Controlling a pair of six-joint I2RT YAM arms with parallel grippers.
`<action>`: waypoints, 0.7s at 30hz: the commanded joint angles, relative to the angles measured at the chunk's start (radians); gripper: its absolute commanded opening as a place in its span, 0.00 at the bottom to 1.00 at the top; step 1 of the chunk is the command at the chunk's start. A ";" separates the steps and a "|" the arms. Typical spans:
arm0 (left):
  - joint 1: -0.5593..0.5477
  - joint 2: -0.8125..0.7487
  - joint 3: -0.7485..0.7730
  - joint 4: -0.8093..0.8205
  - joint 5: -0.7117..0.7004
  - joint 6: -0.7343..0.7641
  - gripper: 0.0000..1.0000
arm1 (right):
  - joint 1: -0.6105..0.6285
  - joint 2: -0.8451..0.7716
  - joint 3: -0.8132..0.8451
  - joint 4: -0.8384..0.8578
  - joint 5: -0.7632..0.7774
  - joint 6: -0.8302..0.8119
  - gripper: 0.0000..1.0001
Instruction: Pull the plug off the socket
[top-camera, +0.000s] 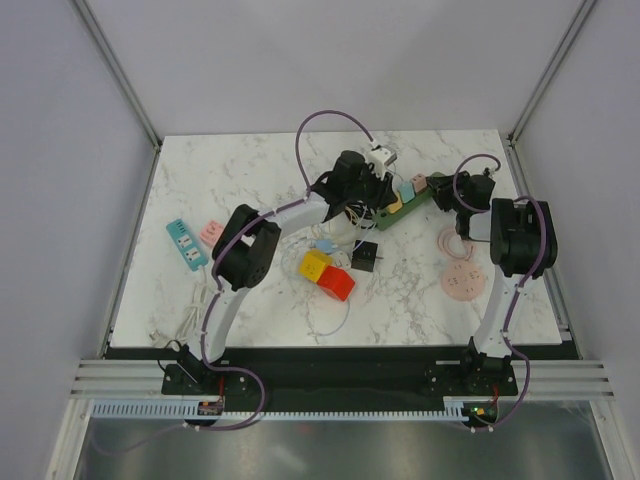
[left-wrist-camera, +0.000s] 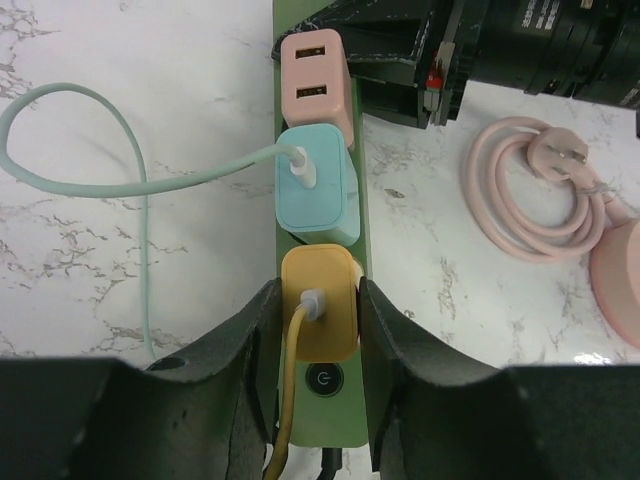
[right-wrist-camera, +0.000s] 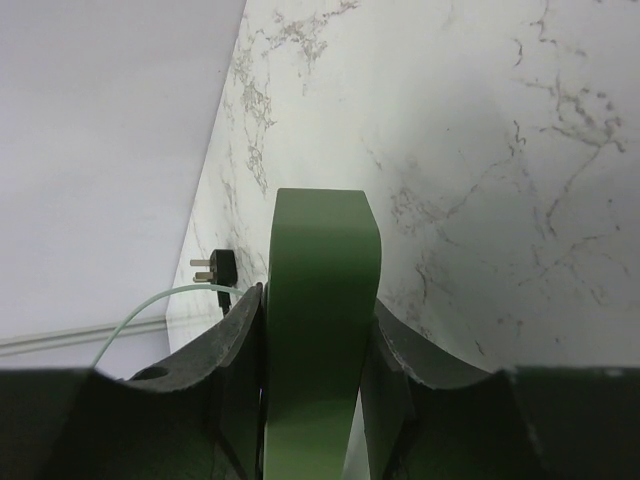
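Note:
A green power strip (top-camera: 410, 203) lies at the back middle of the table, with a pink (left-wrist-camera: 316, 85), a teal (left-wrist-camera: 318, 188) and a yellow plug (left-wrist-camera: 326, 322) in a row on it. My left gripper (left-wrist-camera: 318, 302) is shut on the yellow plug, its fingers (left-wrist-camera: 258, 340) pressed against both sides, just above the strip's power button (left-wrist-camera: 322, 380). A yellow cable runs from this plug. In the top view the left gripper (top-camera: 383, 203) sits over the strip's near end. My right gripper (right-wrist-camera: 316, 330) is shut on the strip's far end (right-wrist-camera: 320, 270), also seen in the top view (top-camera: 438, 195).
A coiled pink cable (left-wrist-camera: 530, 190) and a pink round unit (top-camera: 462, 281) lie to the right of the strip. Yellow and red cubes (top-camera: 328, 275), a black adapter (top-camera: 366, 257), a teal strip (top-camera: 186, 243) and a pink adapter (top-camera: 210, 232) lie nearer. A black plug (right-wrist-camera: 222, 268) lies by the wall.

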 joint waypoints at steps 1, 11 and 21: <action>0.062 -0.087 0.114 0.150 0.045 -0.102 0.02 | -0.028 -0.011 -0.015 -0.053 0.081 -0.135 0.00; 0.000 -0.114 0.111 0.077 -0.168 0.103 0.02 | -0.037 -0.006 -0.015 -0.058 0.075 -0.133 0.00; 0.025 -0.124 0.100 -0.003 -0.025 0.187 0.16 | -0.045 0.004 -0.003 -0.056 0.053 -0.135 0.00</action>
